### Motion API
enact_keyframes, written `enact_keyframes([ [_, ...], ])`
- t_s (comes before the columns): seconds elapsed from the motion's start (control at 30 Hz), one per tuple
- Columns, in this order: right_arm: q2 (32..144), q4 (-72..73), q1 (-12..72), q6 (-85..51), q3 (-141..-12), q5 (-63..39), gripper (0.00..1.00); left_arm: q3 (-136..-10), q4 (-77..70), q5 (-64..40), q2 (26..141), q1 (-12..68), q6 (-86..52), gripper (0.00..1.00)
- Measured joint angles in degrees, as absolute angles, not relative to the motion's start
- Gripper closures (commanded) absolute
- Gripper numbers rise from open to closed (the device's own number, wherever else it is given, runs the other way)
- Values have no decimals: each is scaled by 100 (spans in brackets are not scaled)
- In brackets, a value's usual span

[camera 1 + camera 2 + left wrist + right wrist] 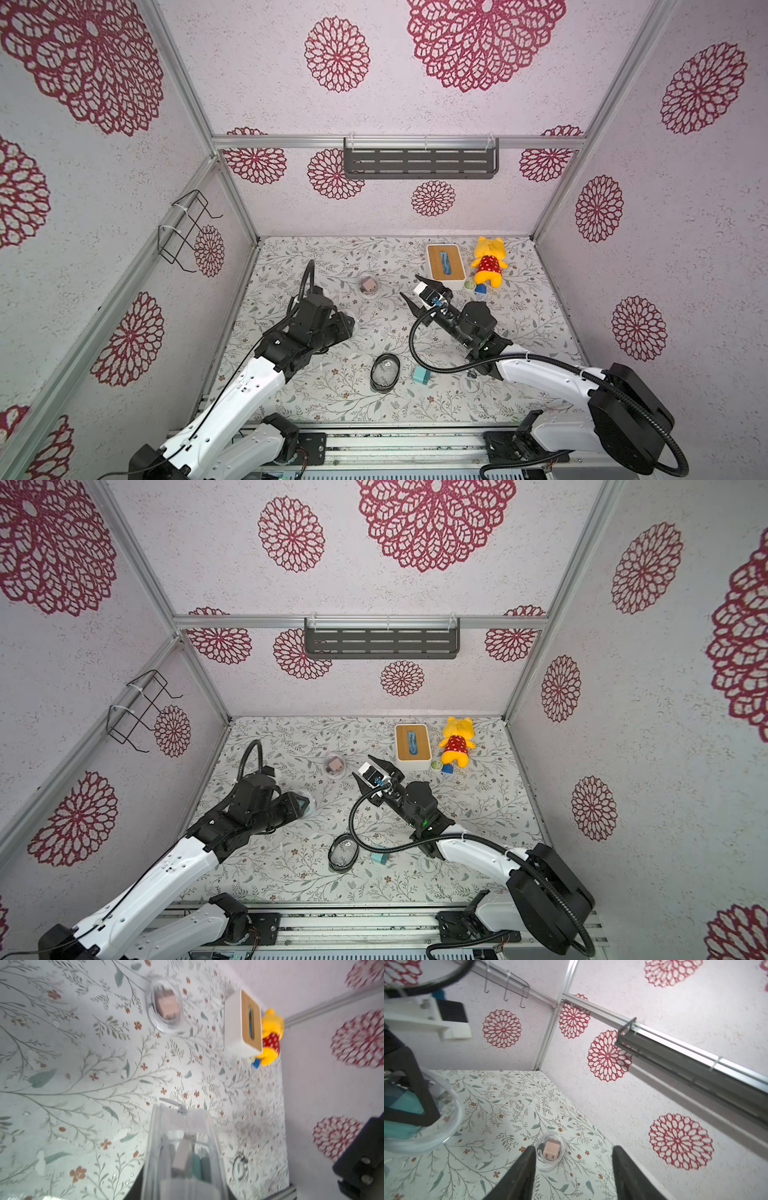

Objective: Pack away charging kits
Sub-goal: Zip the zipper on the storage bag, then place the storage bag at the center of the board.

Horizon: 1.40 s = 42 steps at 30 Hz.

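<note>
My left gripper (302, 805) is shut on a clear oval case (182, 1147) that holds a teal charger (402, 1105), well above the table's left side. A second clear case (369, 286) with a pink charger (551, 1150) and a pale cable in it lies further back. My right gripper (410, 286) hangs open and empty above the table, just right of that case. Near the front lie a dark-rimmed oval case (385, 372), a loose teal charger (422, 375) and a thin coiled cable (471, 382).
A white box with a wooden top (444, 266), a yellow plush (489, 262), a small blue block (481, 289) and a small green disc (469, 285) sit at the back right. A grey shelf (419, 160) hangs on the back wall, a wire rack (187, 232) on the left wall.
</note>
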State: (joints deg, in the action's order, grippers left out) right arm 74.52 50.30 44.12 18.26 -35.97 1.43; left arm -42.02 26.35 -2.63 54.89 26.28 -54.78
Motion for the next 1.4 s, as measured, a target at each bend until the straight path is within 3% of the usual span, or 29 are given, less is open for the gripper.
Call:
enact_keyframes([
  [0.07, 7452, 5022, 4412, 1164, -3592, 552, 21, -3767, 2027, -342, 5426, 2259, -5763, 100],
  [0.23, 7435, 4101, 4368, 40, -3962, 1245, 20, -3183, 958, -399, 5872, 1525, -6313, 100],
  [0.3, 7419, 3771, 4355, -174, -4152, 1372, 14, -3124, 519, -434, 6243, 1304, -6462, 100],
  [0.57, 7212, 3483, 4211, -609, -4088, 1328, 1, -3210, -1372, -880, 8615, 628, -7013, 100],
  [0.73, 7288, 3242, 4064, -696, -4088, 1304, 1, -3712, -2224, -1026, 9865, 552, -7295, 98],
  [0.77, 7314, 3240, 4029, -714, -4086, 1295, 1, -3822, -2386, -1046, 10053, 541, -7345, 94],
  [0.8, 7338, 3245, 3990, -729, -4077, 1273, 1, -3938, -2587, -1074, 10263, 523, -7404, 84],
  [0.9, 7432, 3245, 3848, -786, -4064, 1157, 1, -4086, -2965, -1079, 10656, 508, -7529, 39],
  [0.93, 7472, 3242, 3795, -816, -4064, 1120, 1, -4064, -3098, -1061, 10687, 504, -7581, 0],
  [1.17, 7596, 3055, 3562, -1155, -4075, 1031, 1, -4032, -1931, -167, 9839, 626, -7612, 2],
  [1.4, 7509, 2408, 3463, -1785, -4209, 1083, 1, -4239, 1070, 1048, 8650, 1138, -7522, 2],
])
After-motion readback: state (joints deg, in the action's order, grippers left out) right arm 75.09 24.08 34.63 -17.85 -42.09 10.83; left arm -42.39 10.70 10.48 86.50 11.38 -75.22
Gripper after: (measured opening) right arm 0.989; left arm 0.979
